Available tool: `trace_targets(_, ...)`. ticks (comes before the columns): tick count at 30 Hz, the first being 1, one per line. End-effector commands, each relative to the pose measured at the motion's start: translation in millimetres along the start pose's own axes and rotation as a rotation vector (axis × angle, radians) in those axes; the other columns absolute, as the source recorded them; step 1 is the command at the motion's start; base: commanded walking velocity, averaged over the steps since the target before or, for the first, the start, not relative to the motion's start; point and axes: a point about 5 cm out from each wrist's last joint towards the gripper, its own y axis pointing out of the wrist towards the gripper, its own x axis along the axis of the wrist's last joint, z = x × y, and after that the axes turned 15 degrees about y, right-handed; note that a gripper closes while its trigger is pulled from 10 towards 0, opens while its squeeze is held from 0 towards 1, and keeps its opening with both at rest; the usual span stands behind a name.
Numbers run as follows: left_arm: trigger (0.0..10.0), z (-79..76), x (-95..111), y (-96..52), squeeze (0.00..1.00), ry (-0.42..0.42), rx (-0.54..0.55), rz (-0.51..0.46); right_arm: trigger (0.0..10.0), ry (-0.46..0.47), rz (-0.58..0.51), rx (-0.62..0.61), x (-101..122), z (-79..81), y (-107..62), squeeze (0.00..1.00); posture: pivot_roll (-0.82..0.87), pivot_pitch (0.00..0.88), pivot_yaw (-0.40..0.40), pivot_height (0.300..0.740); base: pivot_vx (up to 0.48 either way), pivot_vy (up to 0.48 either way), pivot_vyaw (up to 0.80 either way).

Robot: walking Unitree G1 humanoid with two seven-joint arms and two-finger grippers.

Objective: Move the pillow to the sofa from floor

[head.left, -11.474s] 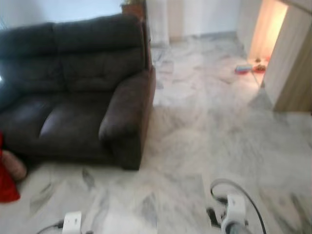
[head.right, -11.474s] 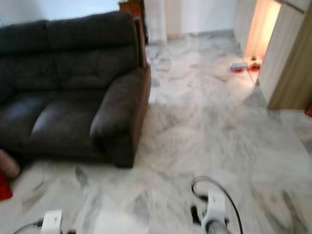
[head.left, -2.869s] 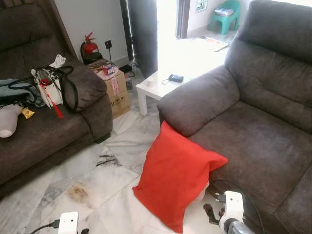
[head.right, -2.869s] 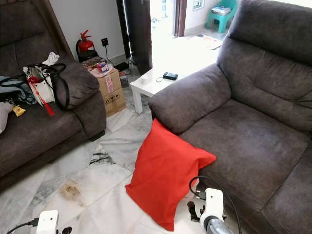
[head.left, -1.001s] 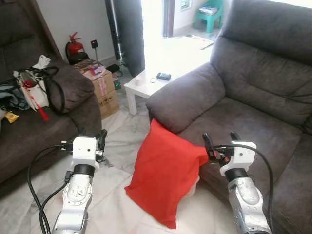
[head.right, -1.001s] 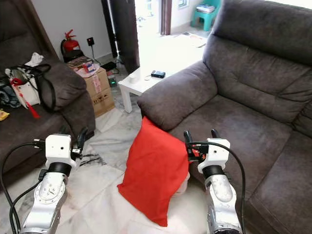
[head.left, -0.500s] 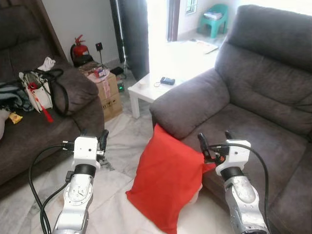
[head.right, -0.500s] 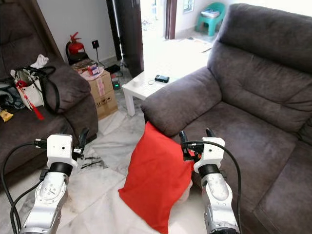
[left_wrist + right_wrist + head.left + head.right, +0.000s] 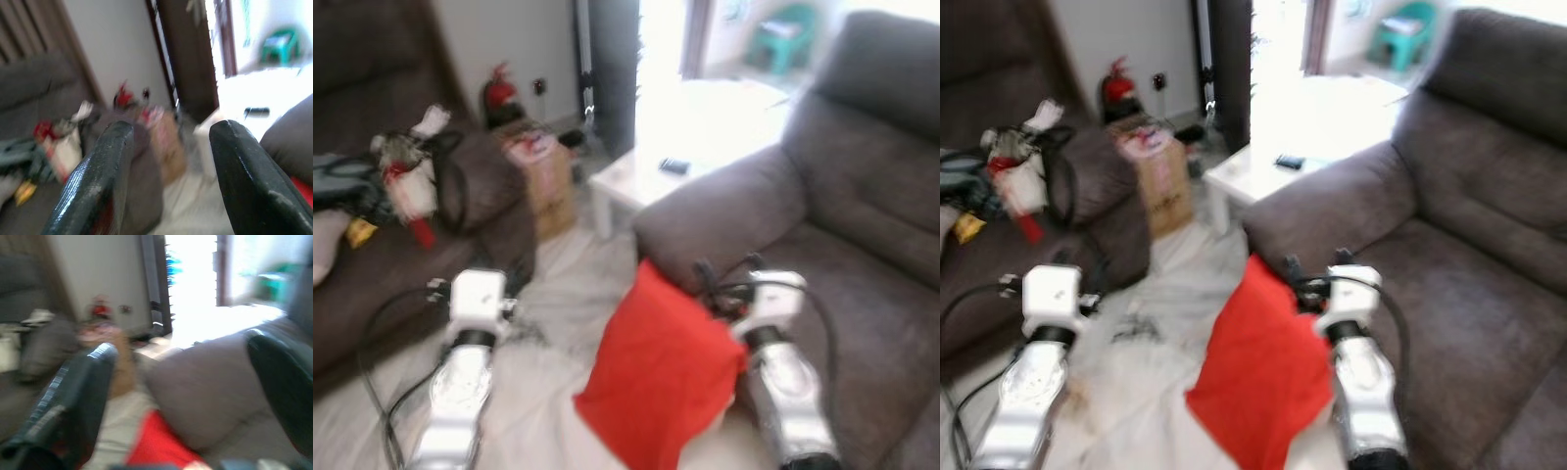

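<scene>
A red pillow (image 9: 661, 377) stands on the marble floor, leaning against the front of the dark grey sofa (image 9: 862, 264) below its armrest (image 9: 724, 211). My right gripper (image 9: 727, 272) is raised just above and behind the pillow's upper right corner, open with nothing between its fingers. In the right wrist view the pillow (image 9: 156, 445) lies low between the spread fingers (image 9: 83, 396). My left gripper (image 9: 504, 282) hovers over the floor to the pillow's left, well apart from it and open. The head views are blurred.
A second dark sofa (image 9: 372, 274) at left carries bags and clutter (image 9: 406, 181). Behind the pillow stand a small white table (image 9: 631, 186) with a dark device, a cardboard box (image 9: 543, 166) and a fire extinguisher (image 9: 499, 93). Bare floor (image 9: 548, 392) lies between my left arm and the pillow.
Both arms rose from below into view. The picture has shifted and blurred since half a second ago, so the camera moved. My right gripper now sits closer to the pillow's top corner.
</scene>
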Motion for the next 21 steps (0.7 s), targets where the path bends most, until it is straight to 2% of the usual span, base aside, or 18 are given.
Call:
trace_targets(1,10.0,-7.3,1.8,-1.1,0.0,-0.008,-0.028,-0.002,10.0,0.003,-0.005,-0.036,3.2,-9.2,-2.8,0.0,-0.04,0.0,0.032,0.74,0.307,0.0,0.0)
trace_targets(6,10.0,-8.7,2.9,-0.7,0.0,-0.011,-0.032,-0.003,10.0,0.008,0.005,-0.045,2.9,-10.8,-2.2,0.0,-0.04,0.0,0.031,0.74,0.306,0.0,0.0)
trace_targets(12,10.0,-9.1,3.2,-0.6,0.0,-0.014,-0.034,-0.004,10.0,0.006,0.012,-0.039,1.8,-9.9,-2.0,0.0,-0.04,0.0,0.031,0.74,0.308,0.0,-0.77)
trace_targets(17,10.0,-9.4,3.7,-0.1,0.0,-0.015,-0.036,-0.005,10.0,0.003,0.006,-0.031,2.9,-8.7,-1.8,0.0,-0.04,0.0,0.032,0.74,0.302,0.0,0.0)
trace_targets(21,10.0,-9.6,3.0,0.2,0.0,-0.016,-0.037,-0.002,10.0,-0.006,0.015,-0.026,1.8,-9.2,-1.9,0.0,-0.04,0.0,0.034,0.74,0.0,0.0,0.0)
